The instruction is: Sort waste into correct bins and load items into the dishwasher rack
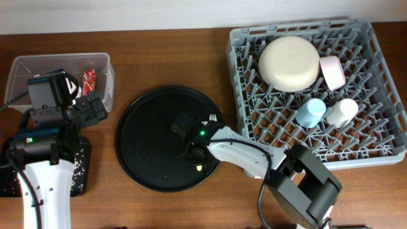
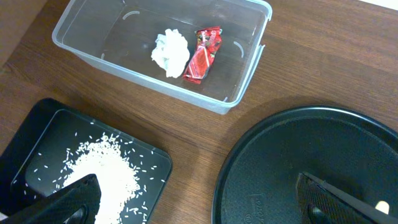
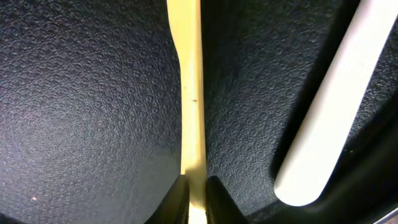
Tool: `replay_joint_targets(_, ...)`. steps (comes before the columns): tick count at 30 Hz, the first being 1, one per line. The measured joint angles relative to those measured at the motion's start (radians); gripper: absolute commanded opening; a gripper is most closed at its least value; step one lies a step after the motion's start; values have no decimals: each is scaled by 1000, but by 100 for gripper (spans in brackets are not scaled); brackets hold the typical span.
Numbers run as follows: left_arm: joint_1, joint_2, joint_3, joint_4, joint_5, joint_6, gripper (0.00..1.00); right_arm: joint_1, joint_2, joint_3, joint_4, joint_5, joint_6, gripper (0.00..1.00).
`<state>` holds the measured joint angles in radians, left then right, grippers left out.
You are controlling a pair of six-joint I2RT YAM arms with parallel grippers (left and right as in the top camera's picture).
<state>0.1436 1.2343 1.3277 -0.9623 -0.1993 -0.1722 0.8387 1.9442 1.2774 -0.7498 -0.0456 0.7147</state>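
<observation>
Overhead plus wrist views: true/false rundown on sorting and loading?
Crumpled white tissue and red snack wrapper lie in the clear plastic tub. True.
Light blue cup and white cup sit in the grey plastic dishwasher rack. True.
Pale yellow fork is racked too. False: it lies on the large round black tray, the right gripper shut on its handle.
Whitish rice grains are on that round tray. False: they're in the shallow black rectangular tray.

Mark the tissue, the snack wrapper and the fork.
crumpled white tissue (image 2: 170,53), left wrist view, middle of the wad.
red snack wrapper (image 2: 202,56), left wrist view, centre of printed face.
pale yellow fork (image 3: 189,93), right wrist view, on its handle.
</observation>
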Motion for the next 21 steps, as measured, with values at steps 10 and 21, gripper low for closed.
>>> replay_joint_targets(10,0,0,0,0,0,0,99,-8,4,-11,-20,-3,-7,4)
replay_joint_targets(21,0,0,0,0,0,0,99,-138,-6,163,-113,10,-89,16)
